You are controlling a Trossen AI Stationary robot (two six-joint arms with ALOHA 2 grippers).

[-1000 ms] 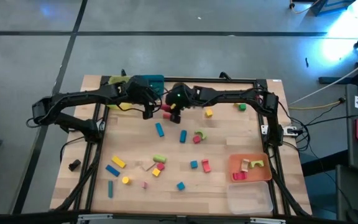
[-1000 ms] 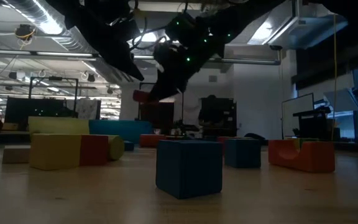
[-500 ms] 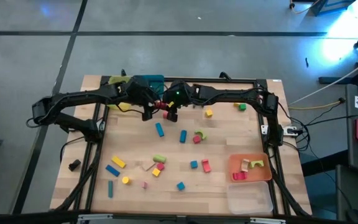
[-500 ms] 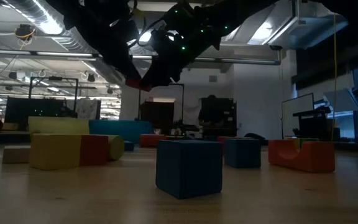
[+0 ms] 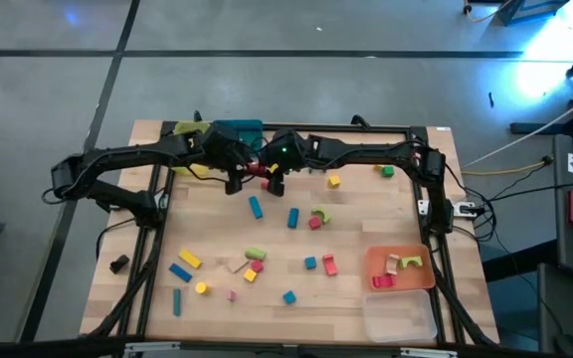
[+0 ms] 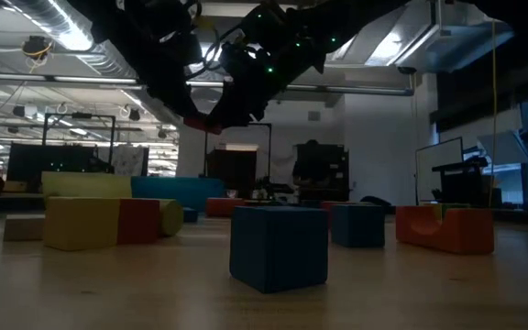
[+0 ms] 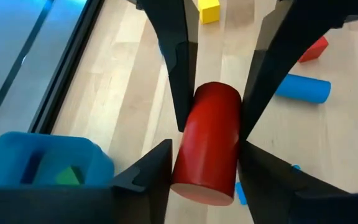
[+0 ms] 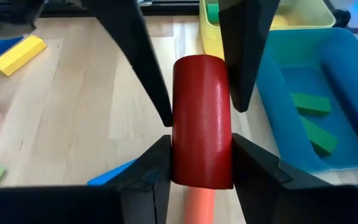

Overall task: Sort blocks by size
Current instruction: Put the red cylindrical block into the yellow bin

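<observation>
One glossy red cylinder — smooth, round-ended — between left fingers and right fingers, both clamping it.

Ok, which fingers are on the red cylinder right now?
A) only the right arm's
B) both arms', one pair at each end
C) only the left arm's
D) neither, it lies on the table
B: both wrist views show the red cylinder pinched between two pairs of dark fingers, above the table.
</observation>
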